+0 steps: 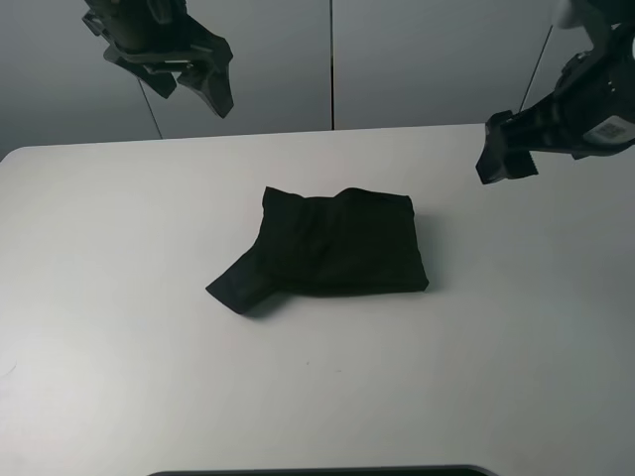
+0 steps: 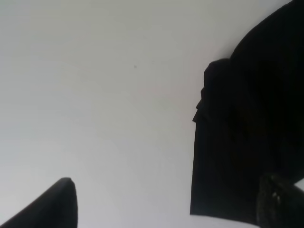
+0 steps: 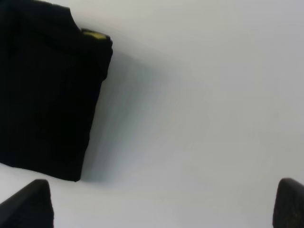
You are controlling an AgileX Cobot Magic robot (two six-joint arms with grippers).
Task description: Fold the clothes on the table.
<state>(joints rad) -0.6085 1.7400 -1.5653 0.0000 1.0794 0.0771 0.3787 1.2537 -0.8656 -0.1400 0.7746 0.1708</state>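
The stray sleeve of the folded black T-shirt, mid-table, wants tucking; left gripper and right gripper hover wide open, empty.

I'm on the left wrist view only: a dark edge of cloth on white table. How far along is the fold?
Observer: The exterior high view shows the T-shirt folded into a compact bundle mid-table, with one sleeve sticking out at its near-left corner.
Operator: Is either gripper holding it?
Observer: No. The left gripper and the right gripper both hang open above the table's far edge, apart from the cloth.
Operator: Any print showing?
Observer: Only a small yellow patch at one folded corner, seen in the right wrist view.
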